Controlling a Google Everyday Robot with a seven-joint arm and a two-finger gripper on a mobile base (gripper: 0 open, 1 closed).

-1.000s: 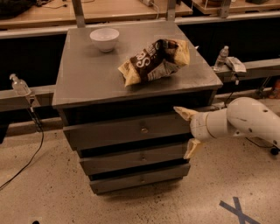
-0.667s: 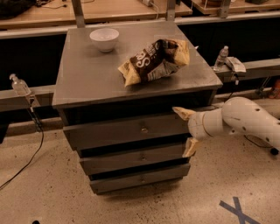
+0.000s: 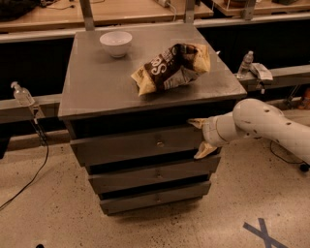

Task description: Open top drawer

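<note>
Top drawer (image 3: 126,147): uppermost and tallest of three dull grey fronts, with a small round knob (image 3: 159,143) at its middle.
End effector (image 3: 201,137): at the top drawer's right end, fingers partly closed, one by the panel's upper edge and one by its lower edge; the panel is held.
Arm (image 3: 264,123): white, reaching in from right of the top drawer.
Lower drawers: a middle front (image 3: 145,177) and a bottom front (image 3: 155,198) below the top drawer.
Bench (image 3: 97,82): grey metal slab above the top drawer, carrying a white bowl (image 3: 116,42) and a crumpled chip bag (image 3: 172,68).
Writing: large white letters on the bag's brown panel, not readable.
Floor (image 3: 58,213): pale speckled, with a blue tape cross (image 3: 261,232) far below right of the top drawer.
Room: wooden tabletops (image 3: 135,9) beyond the bench; a bottle left (image 3: 22,94) and another right (image 3: 245,64) of the top drawer.
</note>
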